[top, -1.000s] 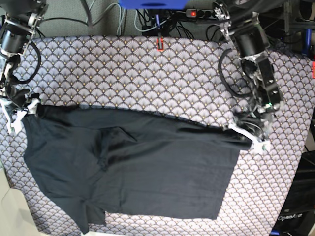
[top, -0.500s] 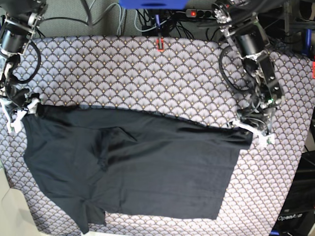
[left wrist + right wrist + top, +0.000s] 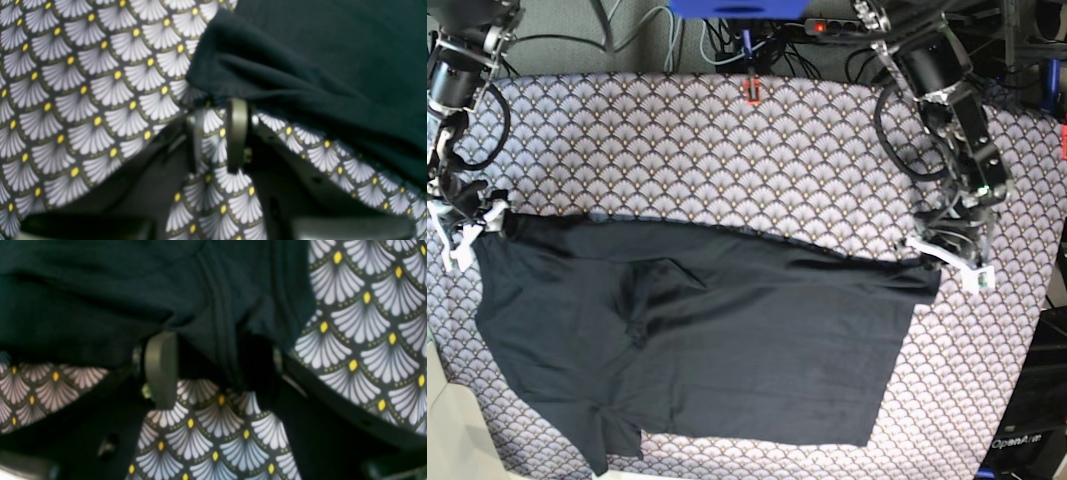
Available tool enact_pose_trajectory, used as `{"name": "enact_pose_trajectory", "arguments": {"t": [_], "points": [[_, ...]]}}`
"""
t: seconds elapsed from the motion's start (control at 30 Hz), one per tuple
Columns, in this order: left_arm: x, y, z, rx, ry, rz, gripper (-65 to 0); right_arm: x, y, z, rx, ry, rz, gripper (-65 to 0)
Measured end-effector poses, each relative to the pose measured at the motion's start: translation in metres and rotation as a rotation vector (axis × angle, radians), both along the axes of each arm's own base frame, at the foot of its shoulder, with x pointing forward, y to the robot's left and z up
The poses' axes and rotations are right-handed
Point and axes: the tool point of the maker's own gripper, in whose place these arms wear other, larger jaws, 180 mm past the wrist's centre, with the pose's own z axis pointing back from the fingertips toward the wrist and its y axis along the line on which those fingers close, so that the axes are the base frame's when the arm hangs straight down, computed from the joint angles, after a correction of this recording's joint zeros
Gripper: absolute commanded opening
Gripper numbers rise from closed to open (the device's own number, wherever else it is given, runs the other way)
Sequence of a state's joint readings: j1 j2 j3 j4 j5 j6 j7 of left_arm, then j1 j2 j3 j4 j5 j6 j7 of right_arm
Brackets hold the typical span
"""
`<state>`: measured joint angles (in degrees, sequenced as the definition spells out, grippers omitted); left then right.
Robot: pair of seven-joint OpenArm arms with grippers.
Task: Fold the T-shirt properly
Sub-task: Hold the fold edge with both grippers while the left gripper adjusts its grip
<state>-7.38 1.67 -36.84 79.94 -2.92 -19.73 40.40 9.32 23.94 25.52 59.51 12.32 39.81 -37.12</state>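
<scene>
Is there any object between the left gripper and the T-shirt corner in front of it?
No. Only bare patterned cloth separates the left gripper from the T-shirt corner directly ahead; nothing else visible intervenes.

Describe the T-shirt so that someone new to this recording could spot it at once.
Look at the table covered by a grey fan-patterned cloth. Across its near half lies the T-shirt, spread mostly flat between the two arms. It is plain black with no print, the only garment there, dark against the pale pattern.
</scene>
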Motion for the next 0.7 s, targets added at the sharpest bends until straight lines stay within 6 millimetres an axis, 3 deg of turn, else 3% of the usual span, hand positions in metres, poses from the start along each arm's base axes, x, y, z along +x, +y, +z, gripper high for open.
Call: {"name": "enact_pose_trajectory", "arguments": {"t": [0.17,0.37,0.5,0.7], "points": [[0.003,0.015,0.006,-0.02,-0.019,0.067,-52.4,0.003,0.006,0.0,-0.001,-0.002,0.021,-29.5],[0.019,0.015,0.021,-0.015,-0.074,0.063,-51.7,0.003,0.006,0.0,-0.001,-0.002,0.02,-29.5],[0.025,0.015,0.028,-0.014,-0.1,0.065,-40.3,0.003,0.006,0.0,-0.001,-0.001,0.02,-29.5],[0.027,0.017,0.032,-0.005,-0.129,0.072,-38.5,0.003,0.006,0.0,-0.002,-0.001,0.021,-29.5]]}}
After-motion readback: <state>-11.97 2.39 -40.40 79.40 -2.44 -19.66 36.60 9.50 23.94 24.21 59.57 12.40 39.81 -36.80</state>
